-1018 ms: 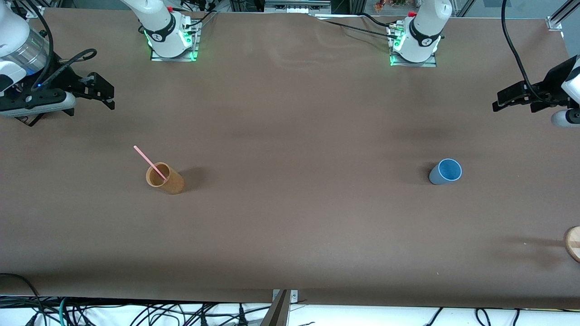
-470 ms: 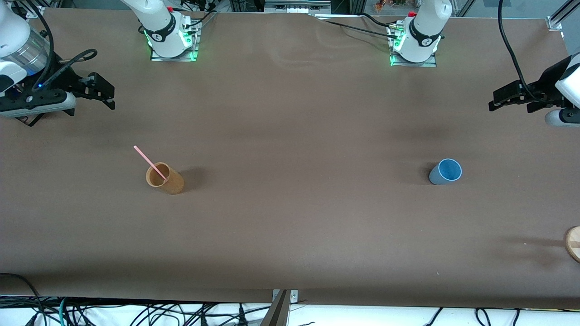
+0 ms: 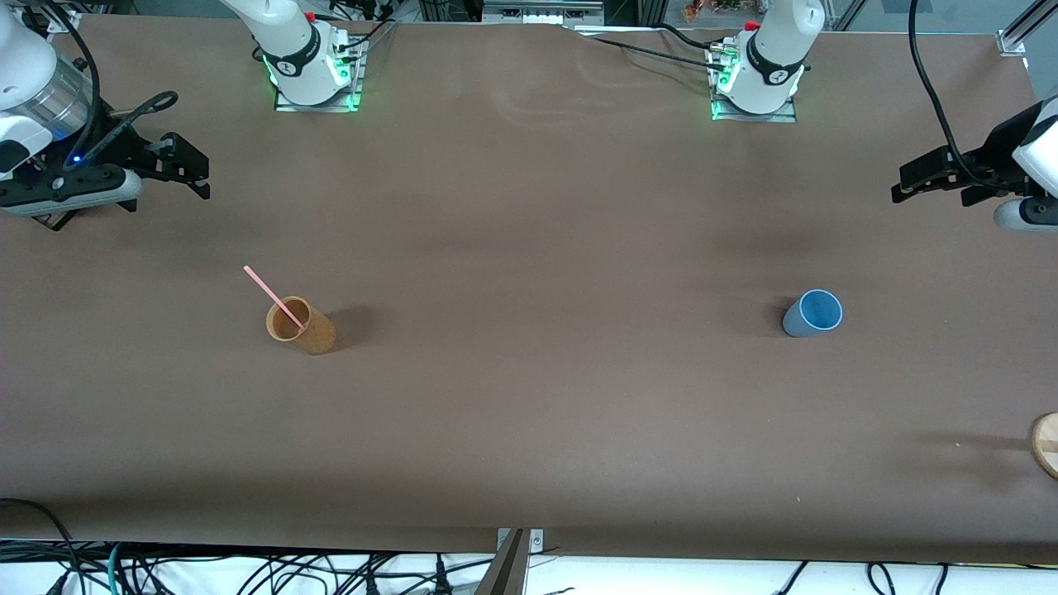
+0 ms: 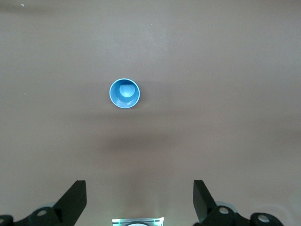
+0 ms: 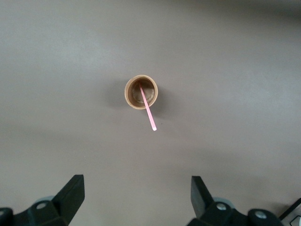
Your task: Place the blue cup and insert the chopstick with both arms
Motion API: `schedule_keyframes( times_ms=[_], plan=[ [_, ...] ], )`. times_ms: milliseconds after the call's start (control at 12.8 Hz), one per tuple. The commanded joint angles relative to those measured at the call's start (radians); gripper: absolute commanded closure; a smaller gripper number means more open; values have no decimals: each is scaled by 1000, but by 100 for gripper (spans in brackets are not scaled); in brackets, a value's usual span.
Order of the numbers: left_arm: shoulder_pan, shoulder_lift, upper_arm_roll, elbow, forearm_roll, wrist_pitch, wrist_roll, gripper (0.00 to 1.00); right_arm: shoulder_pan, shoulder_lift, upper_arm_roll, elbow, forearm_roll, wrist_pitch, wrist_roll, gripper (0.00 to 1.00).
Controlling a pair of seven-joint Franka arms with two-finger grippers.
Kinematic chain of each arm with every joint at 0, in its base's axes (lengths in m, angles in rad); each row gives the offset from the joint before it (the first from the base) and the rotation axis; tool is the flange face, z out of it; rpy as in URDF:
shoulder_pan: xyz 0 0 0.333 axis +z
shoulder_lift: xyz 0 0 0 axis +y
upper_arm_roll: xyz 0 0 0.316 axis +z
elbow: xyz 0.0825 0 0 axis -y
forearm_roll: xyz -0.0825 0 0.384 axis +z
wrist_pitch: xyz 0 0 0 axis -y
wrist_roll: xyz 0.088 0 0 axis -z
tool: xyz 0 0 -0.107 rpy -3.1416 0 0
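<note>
1. Since a second ago: left gripper (image 3: 909,183) has crept a little toward the table middle; right gripper (image 3: 186,169) has barely shifted. Cups and stick unchanged.
2. Right gripper: up in the air over the right arm's end of the table, fingers spread wide, holding nothing. Chopstick (image 3: 273,297) stands in the brown cup (image 3: 302,326), leaning, free end tipped up and away from the cup. Cup sits on the table below this claw, toward the table middle from it. Right arm is clearly the nearer one.
3. Left gripper: over the left arm's end, jaws released, empty. Blue cup (image 3: 812,313) stands upright, mouth up, below this claw and toward the table middle. Left arm is nearer.
4. Views: right wrist shows the chopstick (image 5: 148,108) tip resting inside the cup base; left wrist shows the blue cup (image 4: 125,93) empty. Front view alone shows both arms well apart from their targets.
</note>
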Motion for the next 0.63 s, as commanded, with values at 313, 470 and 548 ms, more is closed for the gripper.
schedule_keyframes(
  times_ms=[313, 470, 548],
  plan=[
    [-6, 5, 4, 3, 14, 5, 14, 0, 0, -16, -2, -25, -7, 5, -18, 0],
    [-3, 8, 4, 3, 22, 5, 11, 0, 0, -17, -2, -26, -7, 3, -15, 0],
    [0, 8, 4, 3, 20, 5, 11, 0, 1, -17, -2, -28, -5, 2, -13, 0]
  ],
)
